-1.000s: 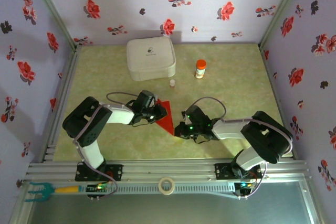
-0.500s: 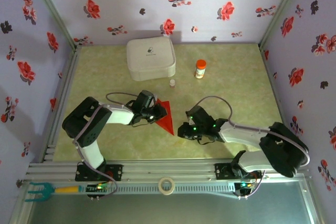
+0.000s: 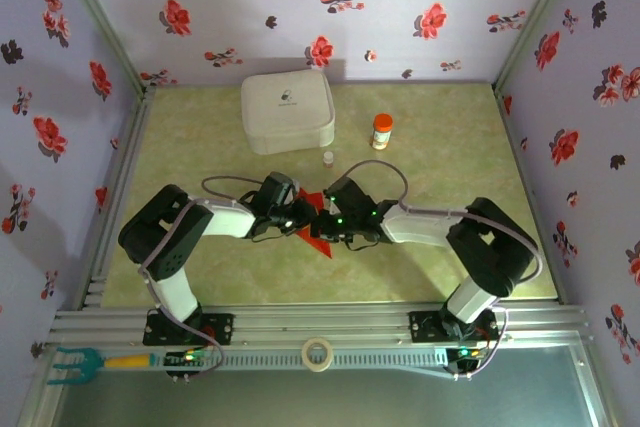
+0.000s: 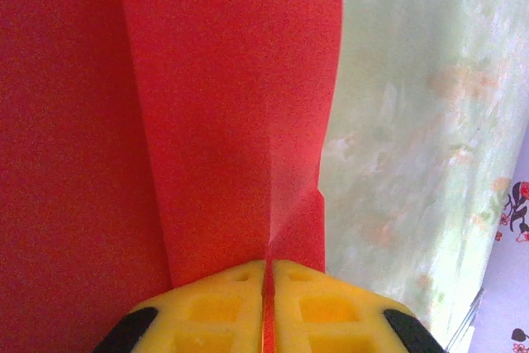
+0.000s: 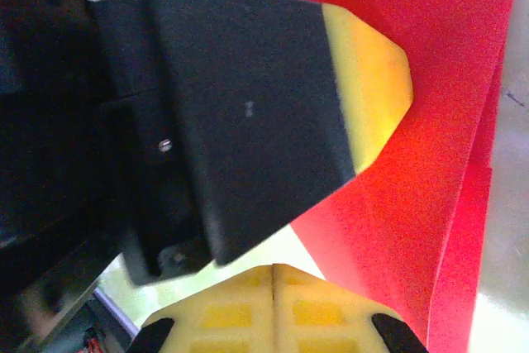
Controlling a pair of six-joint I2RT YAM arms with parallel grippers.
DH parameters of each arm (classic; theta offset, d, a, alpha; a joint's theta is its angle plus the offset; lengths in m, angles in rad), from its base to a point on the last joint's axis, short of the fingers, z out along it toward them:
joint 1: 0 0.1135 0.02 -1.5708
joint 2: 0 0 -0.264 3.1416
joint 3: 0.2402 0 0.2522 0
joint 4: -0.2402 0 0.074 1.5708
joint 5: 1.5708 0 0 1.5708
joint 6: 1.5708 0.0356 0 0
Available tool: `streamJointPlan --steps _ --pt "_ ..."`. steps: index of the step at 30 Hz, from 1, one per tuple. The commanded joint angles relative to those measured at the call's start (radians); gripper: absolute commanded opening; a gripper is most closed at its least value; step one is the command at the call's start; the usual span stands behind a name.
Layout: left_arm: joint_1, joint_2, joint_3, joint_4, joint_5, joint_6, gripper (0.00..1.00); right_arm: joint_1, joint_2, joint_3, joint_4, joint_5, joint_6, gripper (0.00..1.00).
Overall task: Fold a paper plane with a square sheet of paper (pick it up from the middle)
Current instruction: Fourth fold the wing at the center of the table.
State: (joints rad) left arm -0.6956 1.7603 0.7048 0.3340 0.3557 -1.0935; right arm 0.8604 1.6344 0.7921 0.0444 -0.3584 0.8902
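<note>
**L pincer** [image 4: 266, 297]: pads pressed together on an edge of the red sheet [image 4: 223, 121]. A thin red line runs between them, so the pinch is on paper. The sheet is creased: a fold ridge runs straight out ahead of the pads, w/ one layer lapped over another. Probable reason for the hold: L anchors the sheet at the crease so it can't skid on the bench [image 4: 413, 163] while R works it.

**R pincer** [image 5: 274, 299]: pads shut, nothing seen between them. It sits just beside the L pincer, tip to tip, w/ the sheet ahead and off to one side. Shut pads make a blunt tool, so the judged purpose is pressing a fold flat, not grabbing.

**Hard to make out:** from overhead, both pincers cover the mid part of the sheet. Red shows as a corner on their near side and a sliver beyond them. No. of folds can't be told, nor whether R's tip touches paper. The sheet outline is cut off at the frame edges in both wrist views.
</note>
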Motion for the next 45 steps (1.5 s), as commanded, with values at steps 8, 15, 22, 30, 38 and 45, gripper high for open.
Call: streamJointPlan --steps 8,15,22,30,38,45 --pt "0.005 0.008 -0.020 -0.066 -0.037 0.009 0.12 0.012 0.083 0.058 -0.060 0.029 -0.048 0.00" --pt "0.006 0.008 -0.016 -0.073 -0.037 0.012 0.12 0.007 0.098 0.011 0.000 0.008 -0.025 0.00" --pt "0.006 0.006 -0.012 -0.082 -0.037 0.017 0.12 -0.003 0.095 -0.043 0.063 -0.007 0.003 0.00" --pt "0.007 0.002 -0.016 -0.088 -0.040 0.015 0.12 -0.007 0.078 -0.085 0.113 -0.027 0.027 0.00" --pt "0.007 0.004 -0.018 -0.089 -0.042 0.016 0.12 -0.013 0.057 -0.129 0.131 -0.033 0.035 0.02" --pt "0.007 0.008 -0.014 -0.089 -0.042 0.016 0.12 -0.004 0.006 -0.042 0.013 -0.035 -0.029 0.02"
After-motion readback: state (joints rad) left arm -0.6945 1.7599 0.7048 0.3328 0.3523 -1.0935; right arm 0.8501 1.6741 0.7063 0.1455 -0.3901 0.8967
